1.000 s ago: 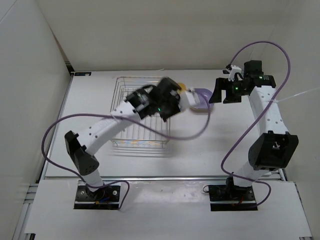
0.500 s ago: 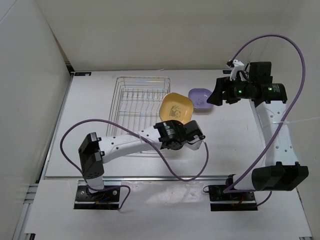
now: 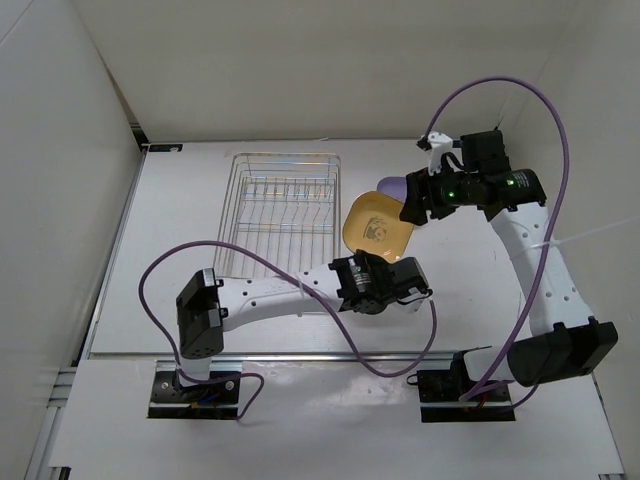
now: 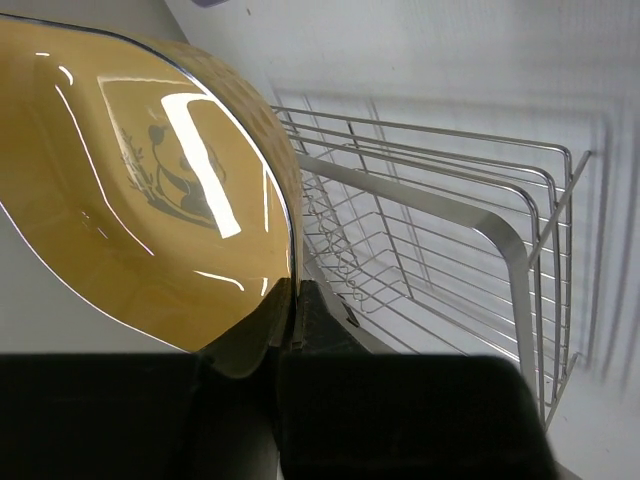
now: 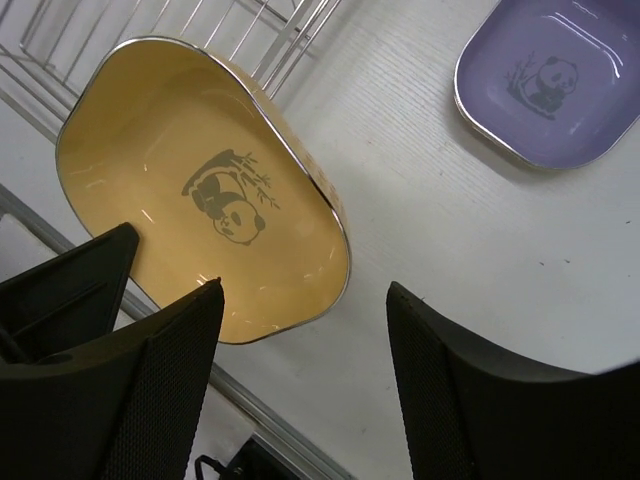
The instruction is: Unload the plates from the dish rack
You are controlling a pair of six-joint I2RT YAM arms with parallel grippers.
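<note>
My left gripper (image 3: 386,262) is shut on the near rim of a yellow plate (image 3: 377,225) with a panda print and holds it tilted above the table, right of the dish rack (image 3: 248,215). In the left wrist view its jaws (image 4: 292,292) pinch the plate's rim (image 4: 130,200), with the wire rack (image 4: 520,270) behind. My right gripper (image 3: 412,205) is open just beyond the yellow plate's far right edge. In the right wrist view its open fingers (image 5: 305,288) hover over the yellow plate (image 5: 210,190), and a purple plate (image 5: 555,75) lies flat on the table. No other plates show.
The rack's slots look empty from above. The left arm's purple cable (image 3: 380,365) loops over the table's near edge. White walls close the back and left sides. The purple plate (image 3: 392,185) is mostly hidden under the right gripper in the top view.
My left arm has moved the yellow plate a little to the right and towards the near side. My right gripper has moved left over the purple plate, towards the yellow one.
</note>
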